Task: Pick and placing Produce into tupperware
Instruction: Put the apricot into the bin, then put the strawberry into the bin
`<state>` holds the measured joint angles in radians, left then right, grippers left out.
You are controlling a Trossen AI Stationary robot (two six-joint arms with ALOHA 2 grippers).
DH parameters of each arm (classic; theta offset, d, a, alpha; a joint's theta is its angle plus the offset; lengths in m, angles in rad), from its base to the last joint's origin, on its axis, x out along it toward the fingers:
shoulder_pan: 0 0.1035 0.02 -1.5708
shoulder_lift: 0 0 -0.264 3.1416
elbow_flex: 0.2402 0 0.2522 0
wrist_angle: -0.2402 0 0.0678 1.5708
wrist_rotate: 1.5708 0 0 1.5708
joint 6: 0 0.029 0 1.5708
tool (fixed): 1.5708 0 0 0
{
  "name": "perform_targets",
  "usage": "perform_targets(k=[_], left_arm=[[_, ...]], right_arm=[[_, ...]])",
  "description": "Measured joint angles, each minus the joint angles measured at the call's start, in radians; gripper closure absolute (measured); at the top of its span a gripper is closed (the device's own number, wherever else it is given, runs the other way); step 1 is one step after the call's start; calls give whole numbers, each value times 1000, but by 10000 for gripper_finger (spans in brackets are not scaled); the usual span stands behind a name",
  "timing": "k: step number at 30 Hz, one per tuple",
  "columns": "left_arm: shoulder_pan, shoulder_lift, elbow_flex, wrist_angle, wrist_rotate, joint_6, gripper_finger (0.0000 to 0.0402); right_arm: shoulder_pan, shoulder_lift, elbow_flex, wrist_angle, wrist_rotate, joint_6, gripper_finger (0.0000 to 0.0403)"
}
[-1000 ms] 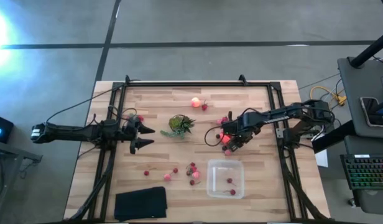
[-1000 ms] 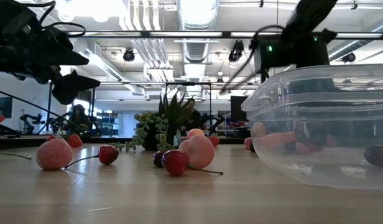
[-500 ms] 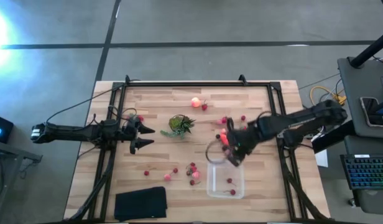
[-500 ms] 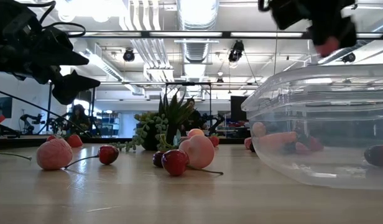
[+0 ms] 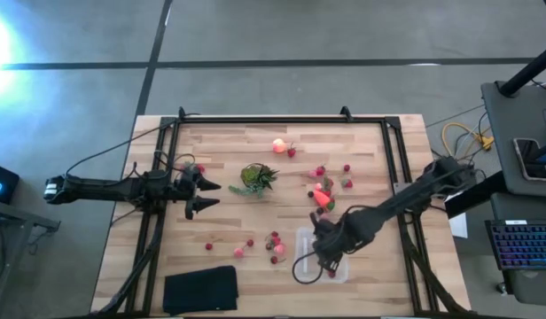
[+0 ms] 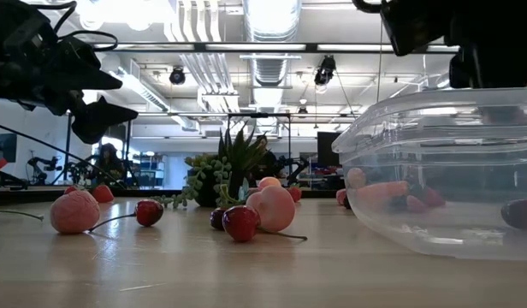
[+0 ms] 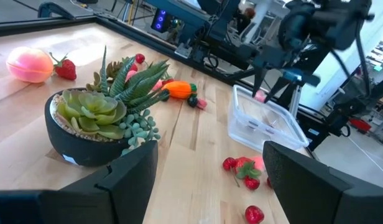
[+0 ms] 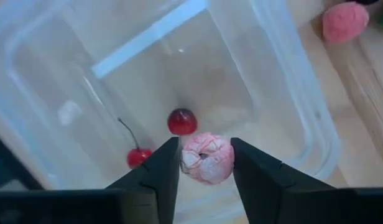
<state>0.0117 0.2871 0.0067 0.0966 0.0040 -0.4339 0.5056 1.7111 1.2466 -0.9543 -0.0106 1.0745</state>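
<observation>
Right gripper (image 8: 206,163) pinches a pink berry (image 8: 207,158) directly above the tupperware (image 8: 291,93), 2 cherries (image 8: 181,121) below

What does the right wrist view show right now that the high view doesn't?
Only the right wrist view shows the right gripper shut on a pink berry above the tupperware, with two cherries inside. Only the high view shows the left gripper waiting at the table's left, the succulent and the black pad. Both show the tupperware under the right gripper.
</observation>
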Motion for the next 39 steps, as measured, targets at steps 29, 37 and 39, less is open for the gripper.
perform_targets(k=[29,37,39], left_arm=[[0,0,0,-1,0,0,125],[0,0,0,-1,0,0,125],[0,0,0,-1,0,0,125]], right_arm=[[-473,-189,108,-538,303,33,169],[-627,-96,-2,-413,200,-274,170],[-646,-71,-28,-393,160,-331,170]])
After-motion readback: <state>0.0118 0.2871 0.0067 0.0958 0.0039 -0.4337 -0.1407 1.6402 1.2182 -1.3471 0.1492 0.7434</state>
